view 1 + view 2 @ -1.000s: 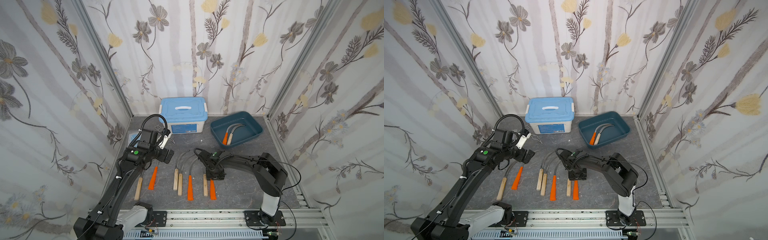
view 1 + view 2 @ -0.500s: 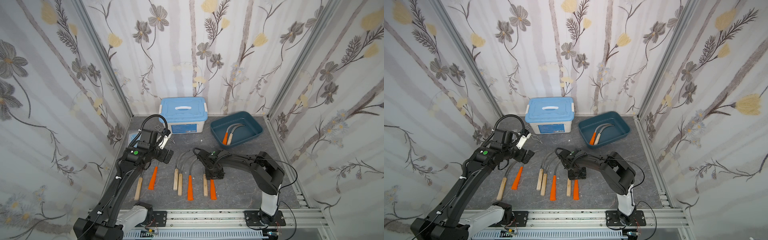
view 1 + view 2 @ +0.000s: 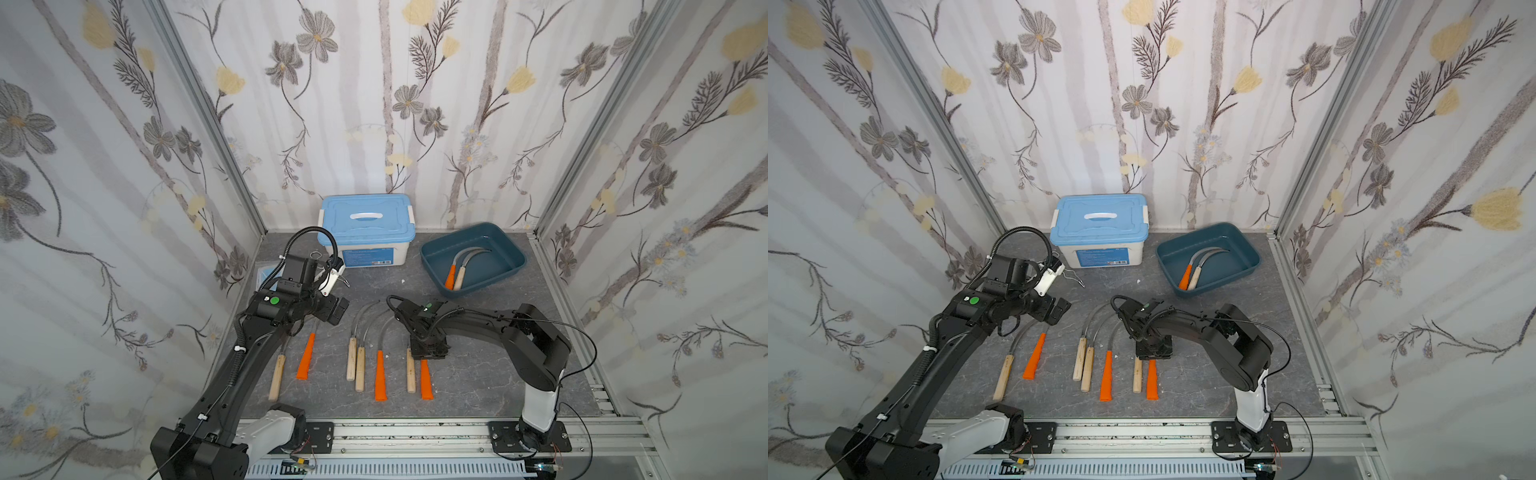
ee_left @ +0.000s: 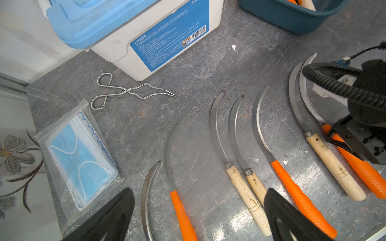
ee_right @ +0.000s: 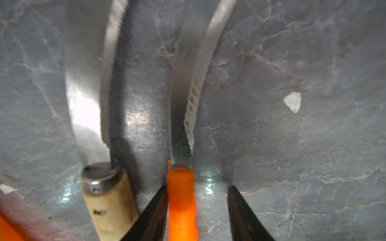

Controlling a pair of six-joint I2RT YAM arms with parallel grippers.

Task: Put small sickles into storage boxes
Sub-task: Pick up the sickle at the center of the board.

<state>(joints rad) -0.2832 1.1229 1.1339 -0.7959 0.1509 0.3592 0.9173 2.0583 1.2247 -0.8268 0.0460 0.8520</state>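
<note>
Two black fingers of the right gripper (image 5: 197,187) straddle the top of an orange-handled sickle (image 5: 180,200) lying on the grey table (image 5: 292,156); one finger touches the handle and the other stands apart, so the jaws are parted and pinch nothing. Its blade tip runs out of the blurred wrist view, as does that of the wooden-handled sickle (image 5: 108,200) just beside it. In both top views the gripper body hides the necks of these two. Seven sickles (image 3: 380,376) lie in a row on the table, four wooden-handled and three orange. The left arm (image 3: 249,353) covers most of the blades of the two farthest from the right gripper. The left gripper (image 4: 199,191) hangs above that end of the row, spread wide and empty. Two more sickles (image 3: 450,278), one orange and one wooden, rest side by side in the teal tray (image 3: 486,286) at the back right, making nine. One white box with a blue lid (image 3: 365,226) stands beside the tray. One pair of wire tongs (image 4: 125,91) and one packet of face masks (image 4: 81,154), both half hidden by the arm from above, lie near the box
</note>
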